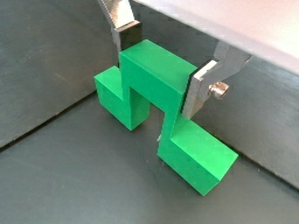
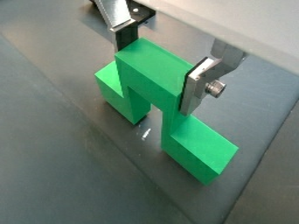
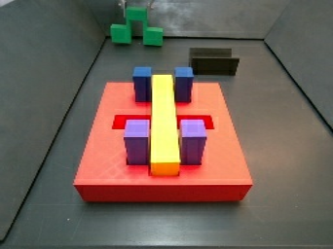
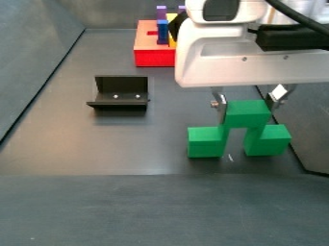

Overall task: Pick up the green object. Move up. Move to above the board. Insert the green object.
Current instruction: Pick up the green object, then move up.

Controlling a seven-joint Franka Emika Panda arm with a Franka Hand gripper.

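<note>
Claw (image 1: 160, 64) sat w/ fingers clamped on raised middle of green object (image 1: 158, 109), its feet on the table (image 4: 115, 197), lower right in a side view. Board (image 3: 163, 156) well apart.

Dark grey matte floor (image 3: 279, 209), faintly glossy, soft reflections in both wrist views. Thin dark seam line runs diagonally along floor's edge. Grey walls (image 3: 208, 17) enclose work area, brushed metal look at back. Side wall (image 4: 33, 48) slopes up from floor. Light even, diffuse; shadows weak.
</note>
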